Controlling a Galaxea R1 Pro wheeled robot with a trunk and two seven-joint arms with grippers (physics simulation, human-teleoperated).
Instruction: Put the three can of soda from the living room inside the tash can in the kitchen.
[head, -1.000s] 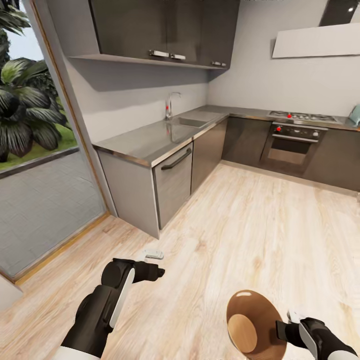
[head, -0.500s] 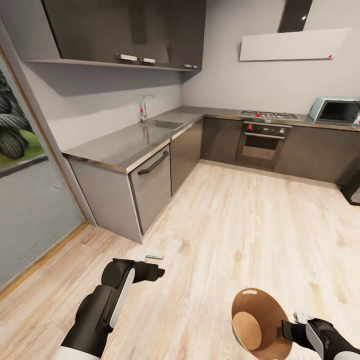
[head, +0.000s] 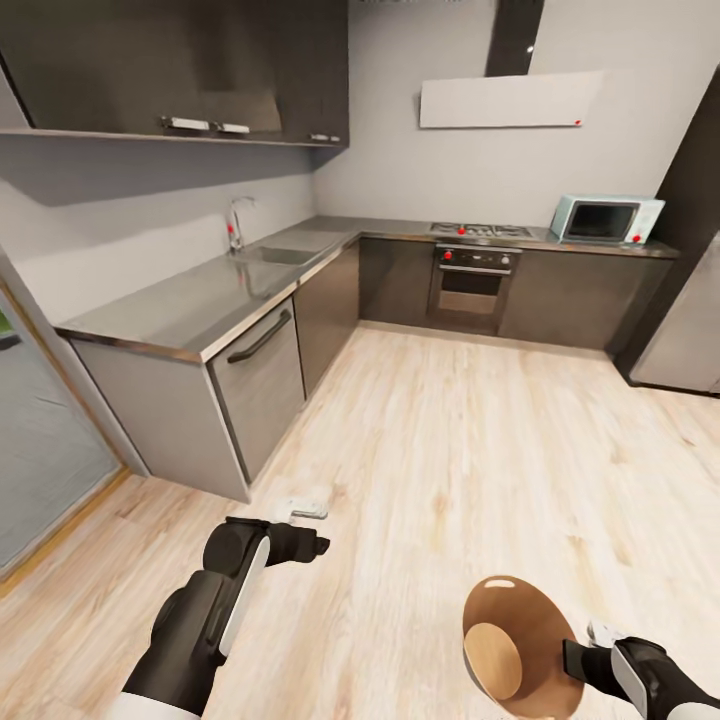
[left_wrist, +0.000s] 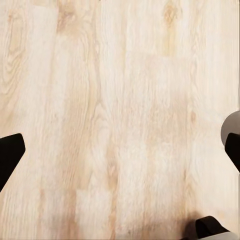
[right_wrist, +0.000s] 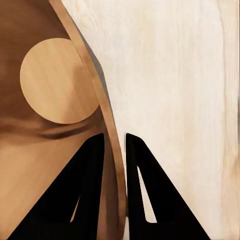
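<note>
Your right end effector (right_wrist: 114, 150) is clamped on the tash can (head: 520, 640) rim at about three o'clock in the head view, one finger inside. Left end effector (head: 318, 546) is spread wide, empty. Keep the bin level while driving across the floor (head: 480, 440).

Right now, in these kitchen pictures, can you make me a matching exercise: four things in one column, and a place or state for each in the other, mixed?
Things:
1. trash can
2. microwave
3. faucet
4. left gripper

Places or states:
A. on the counter, right of the stove
B. open over bare floor
C. rim pinched by the right gripper
D. beside the sink

Pairs: 1-C, 2-A, 3-D, 4-B
</note>
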